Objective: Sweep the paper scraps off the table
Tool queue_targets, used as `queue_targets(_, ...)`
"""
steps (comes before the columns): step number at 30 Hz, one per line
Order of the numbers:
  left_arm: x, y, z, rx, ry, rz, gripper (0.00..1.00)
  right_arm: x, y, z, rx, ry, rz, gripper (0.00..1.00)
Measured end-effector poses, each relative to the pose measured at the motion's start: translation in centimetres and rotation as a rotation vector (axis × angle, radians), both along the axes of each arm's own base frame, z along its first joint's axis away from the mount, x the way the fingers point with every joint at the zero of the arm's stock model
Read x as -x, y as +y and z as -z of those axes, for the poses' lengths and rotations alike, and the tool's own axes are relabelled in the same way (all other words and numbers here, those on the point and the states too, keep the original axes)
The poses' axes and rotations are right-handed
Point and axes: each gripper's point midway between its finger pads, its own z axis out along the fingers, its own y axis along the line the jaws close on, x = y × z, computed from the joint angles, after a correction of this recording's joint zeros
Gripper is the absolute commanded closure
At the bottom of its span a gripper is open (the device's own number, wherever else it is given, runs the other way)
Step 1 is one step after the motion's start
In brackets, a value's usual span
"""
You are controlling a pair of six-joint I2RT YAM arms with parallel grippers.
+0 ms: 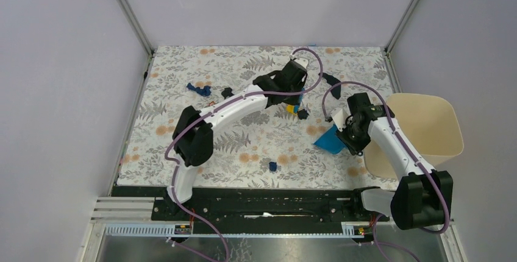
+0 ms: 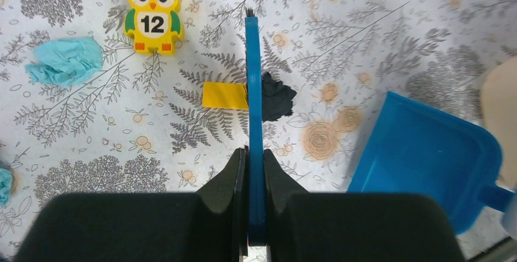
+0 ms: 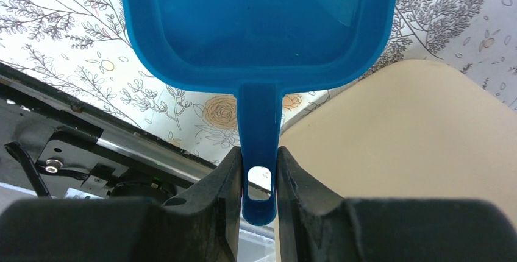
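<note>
Fern-print table (image 1: 183, 67) holds scattered scraps: a cyan wad (image 2: 64, 61) near the owl toy (image 2: 152, 15), and a dark wad (image 2: 280, 96) just beside the brush (image 2: 253, 61), opposite the yellow block (image 2: 223, 95). Narrowly closed, the left gripper (image 2: 255, 161) pinches the brush's thin handle. The right gripper (image 3: 259, 161) clamps the dustpan (image 3: 256, 18) by its handle, beside the beige bin (image 3: 396, 152).

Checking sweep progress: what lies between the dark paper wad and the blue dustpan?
Only bare flowered cloth; the left wrist view shows no scrap or toy between the dark wad and the dustpan.
</note>
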Motion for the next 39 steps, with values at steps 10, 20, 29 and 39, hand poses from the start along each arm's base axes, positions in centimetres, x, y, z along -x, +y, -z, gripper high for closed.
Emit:
queue_targets(10,0.1,-1.3,2.4,-0.017,0.006,0.03,1.0,1.1,0.5,2.9,-0.004,0.027,0.006,1.0)
queue_targets(20,2.9,-3.4,5.3,0.02,0.089,0.142,1.0,0.0,0.9,4.4,-0.017,0.017,0.034,1.0)
queue_targets(29,7.5,-4.6,3.7,0.121,0.173,0.262,1.0,-1.7,1.2,5.2,-0.024,-0.027,0.073,1.0)
queue_targets(39,6.6,-2.3,-2.0,0.133,0.023,0.159,1.0,-2.4,1.4,5.2,-0.035,-0.052,0.1,1.0)
